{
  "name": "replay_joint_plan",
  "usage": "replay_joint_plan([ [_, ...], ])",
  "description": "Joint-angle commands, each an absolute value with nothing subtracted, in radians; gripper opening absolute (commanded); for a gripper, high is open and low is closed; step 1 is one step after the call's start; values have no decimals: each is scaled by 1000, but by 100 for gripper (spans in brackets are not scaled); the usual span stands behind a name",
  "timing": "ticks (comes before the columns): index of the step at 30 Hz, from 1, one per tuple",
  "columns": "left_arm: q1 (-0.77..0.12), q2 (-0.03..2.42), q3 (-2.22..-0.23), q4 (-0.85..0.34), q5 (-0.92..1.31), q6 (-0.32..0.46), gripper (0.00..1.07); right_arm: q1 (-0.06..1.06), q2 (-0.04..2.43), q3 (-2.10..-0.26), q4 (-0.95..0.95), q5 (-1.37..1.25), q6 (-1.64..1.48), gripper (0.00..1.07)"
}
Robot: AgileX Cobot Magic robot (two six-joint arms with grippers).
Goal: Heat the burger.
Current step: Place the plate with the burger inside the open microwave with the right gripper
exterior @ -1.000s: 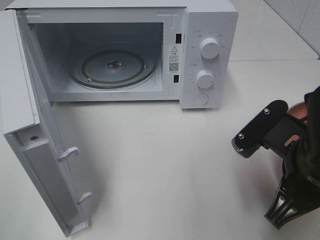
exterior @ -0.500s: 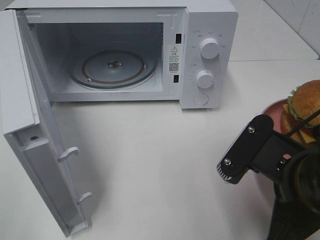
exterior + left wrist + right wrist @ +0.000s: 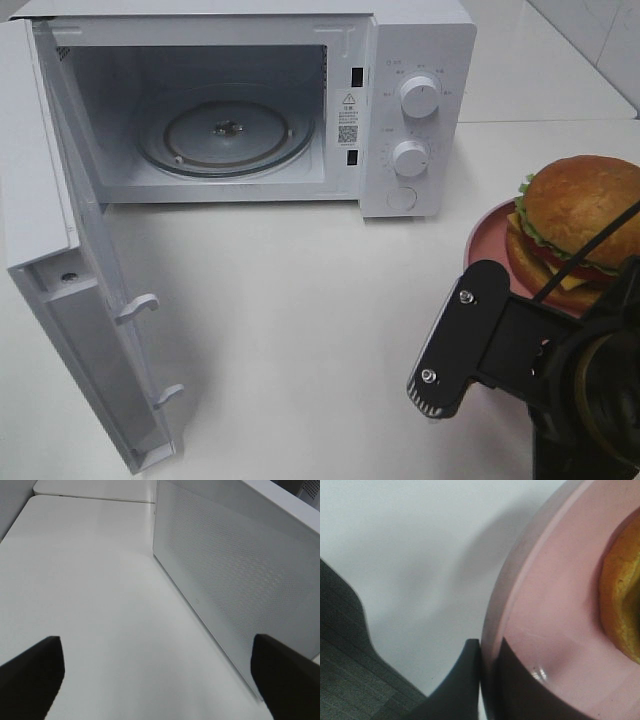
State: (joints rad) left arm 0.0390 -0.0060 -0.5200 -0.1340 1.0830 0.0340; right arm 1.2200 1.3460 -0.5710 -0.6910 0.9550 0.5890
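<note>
Burger [image 3: 578, 225] on pink plate [image 3: 485, 250], cut off at edge | right tool [image 3: 490, 667] pinching plate rim | left tool [image 3: 155, 677] spread, empty

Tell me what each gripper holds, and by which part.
Right gripper holds the plate by its rim, burger on it. Left gripper is open, holding nothing.

surface: white table [image 3: 300, 330], smooth, faint sheen, seam [image 3: 540, 121] across its far right | on it: white microwave [image 3: 420, 40] at the back — door [image 3: 50, 200] swung open over the table's left part | near right: pink plate [image 3: 487, 240] — resting or lifted, cannot tell
</note>
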Motion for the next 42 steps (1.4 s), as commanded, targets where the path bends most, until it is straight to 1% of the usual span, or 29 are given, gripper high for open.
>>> replay_joint_plan([
  [1, 43, -21, -517, -140, 1068, 36, 93, 1225, 1338, -570, -770, 961, 541, 0],
  [13, 43, -21, -517, -140, 1068, 36, 93, 1225, 1338, -571, -789, 846, 338, 0],
  [26, 43, -21, -517, -140, 1068, 36, 93, 1225, 1338, -571, -837, 822, 325, 0],
  [31, 43, -21, -517, -140, 1068, 36, 93, 1225, 1338, -571, -906, 799, 319, 0],
  [42, 43, -21, -517, -140, 1068, 36, 93, 1221, 1335, -571, -906, 708, 237, 0],
])
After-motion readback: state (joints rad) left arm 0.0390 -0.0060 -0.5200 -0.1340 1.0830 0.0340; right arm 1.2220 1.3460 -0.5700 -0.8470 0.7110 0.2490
